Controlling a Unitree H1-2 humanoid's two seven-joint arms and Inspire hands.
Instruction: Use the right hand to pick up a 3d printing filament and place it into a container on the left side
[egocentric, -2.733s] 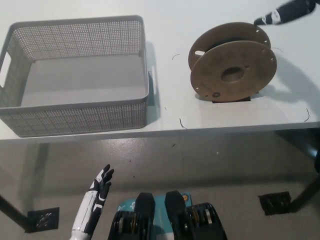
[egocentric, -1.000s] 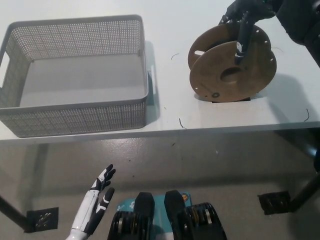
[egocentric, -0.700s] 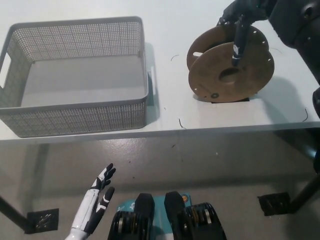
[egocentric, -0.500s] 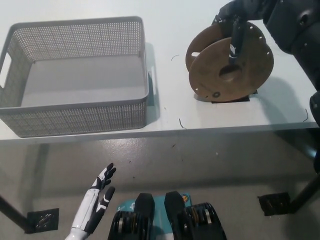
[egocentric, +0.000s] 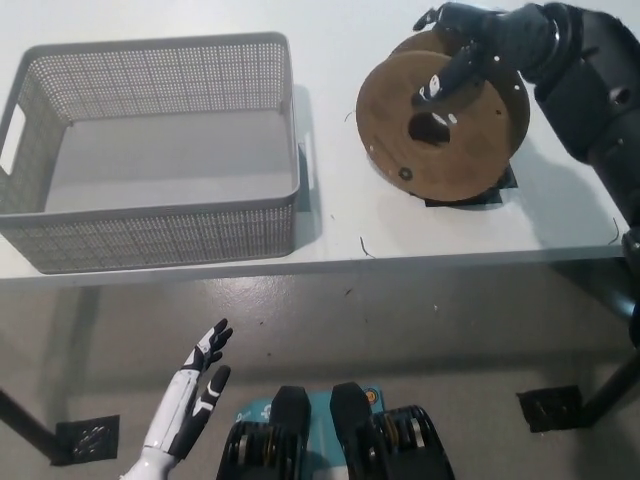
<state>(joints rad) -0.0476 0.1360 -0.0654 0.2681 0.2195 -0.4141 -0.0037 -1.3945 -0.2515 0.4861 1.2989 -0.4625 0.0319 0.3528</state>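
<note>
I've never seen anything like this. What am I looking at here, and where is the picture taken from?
The camera sits on a humanoid robot's head and looks steeply down, so you see what the robot sees. On the white table are a grey mesh basket, which has nothing in it, and to its right a brown spool for 3D printing filament. The black arm coming in from the right ends in the robot's right hand, which grips the top of the spool with a finger over its front face; the spool looks tipped up off the black mat beneath it. The white left hand rests open, low beside the robot and below the table edge.
</note>
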